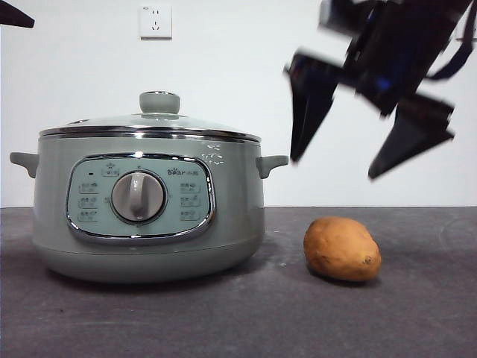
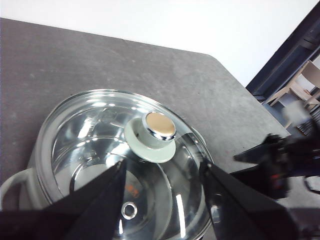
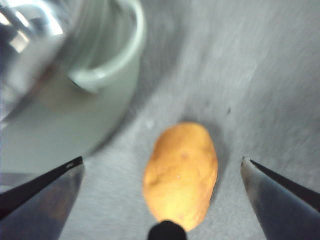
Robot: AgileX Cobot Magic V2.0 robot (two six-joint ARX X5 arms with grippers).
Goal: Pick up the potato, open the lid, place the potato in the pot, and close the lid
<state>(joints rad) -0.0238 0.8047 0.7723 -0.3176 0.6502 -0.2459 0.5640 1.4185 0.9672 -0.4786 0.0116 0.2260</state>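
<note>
While my right hand [image 1: 373, 160] hangs in the air with its jaws spread wide, the potato [image 1: 342, 248] lies on the dark counter [image 1: 261, 313] straight below it, at about 6 o'clock from the tips and well clear of them. Seen from that wrist, the potato [image 3: 181, 174] sits between the two jaws, touching neither. At its 9 o'clock stands the pot [image 1: 145, 212], lid [image 1: 153, 121] on. My left hand [image 2: 162, 172] hovers high to the left of the lid's knob [image 2: 152, 136], jaws apart, holding nothing.
</note>
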